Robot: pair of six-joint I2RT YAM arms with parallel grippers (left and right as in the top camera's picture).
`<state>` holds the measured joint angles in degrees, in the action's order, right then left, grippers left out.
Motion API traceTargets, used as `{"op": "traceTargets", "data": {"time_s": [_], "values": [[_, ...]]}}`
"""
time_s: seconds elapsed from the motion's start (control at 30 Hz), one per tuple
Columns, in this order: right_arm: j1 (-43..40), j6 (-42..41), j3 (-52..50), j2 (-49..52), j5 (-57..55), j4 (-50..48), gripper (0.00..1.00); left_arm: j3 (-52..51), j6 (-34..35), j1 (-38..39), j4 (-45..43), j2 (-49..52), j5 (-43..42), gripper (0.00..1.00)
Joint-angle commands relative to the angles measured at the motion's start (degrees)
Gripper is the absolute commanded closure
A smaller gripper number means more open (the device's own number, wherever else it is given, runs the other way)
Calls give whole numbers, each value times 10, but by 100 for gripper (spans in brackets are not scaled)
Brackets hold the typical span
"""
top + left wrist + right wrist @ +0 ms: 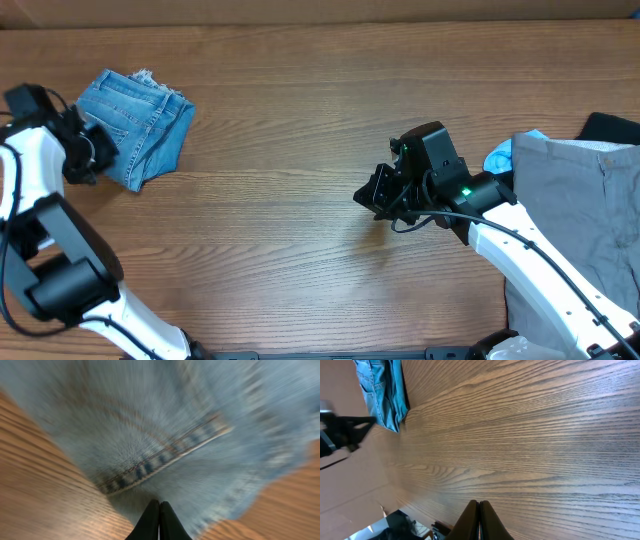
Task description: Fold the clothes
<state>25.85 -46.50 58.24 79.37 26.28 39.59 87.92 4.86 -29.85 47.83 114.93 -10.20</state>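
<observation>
Light-blue jeans (140, 125) lying as a compact folded bundle at the far left of the table (300, 150), folding apparently near complete; left fingers (150, 522) closed at the bundle's edge, right fingers (468, 522) closed, empty, over bare wood.

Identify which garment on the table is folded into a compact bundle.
The light-blue denim jeans at the table's left end. The grey trousers at the right edge lie spread out.

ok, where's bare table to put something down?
Free: the wide wooden tabletop stretch between the folded light-blue denim jeans and the right hand, plus the near edge below it. Crowded: right side, under the grey trousers; left edge, where the left hand is at the jeans.
</observation>
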Motion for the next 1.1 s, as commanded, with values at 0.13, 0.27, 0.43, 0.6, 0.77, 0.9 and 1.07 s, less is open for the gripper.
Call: {"op": "traceTargets", "data": {"time_s": [0.13,0.27,0.43,0.6,0.77,0.9,1.07], "values": [[-4,0,9,-2,-8,-5,95,-15,-17,43,-21,76,14,96],[-4,0,9,-2,-8,-5,95,-15,7,65,-46,110,14,96],[-4,0,9,-2,-10,-5,95,-15,93,79,-85,132,-16,96],[-4,0,9,-2,-19,-5,95,-15,136,97,-123,140,-33,95],[-4,0,9,-2,-23,-5,95,-15,148,115,-185,140,-63,88],[-4,0,9,-2,-22,-1,95,-15,163,119,-234,140,-77,83],[-4,0,9,-2,-18,4,95,18,111,109,-195,129,-126,78]]}}
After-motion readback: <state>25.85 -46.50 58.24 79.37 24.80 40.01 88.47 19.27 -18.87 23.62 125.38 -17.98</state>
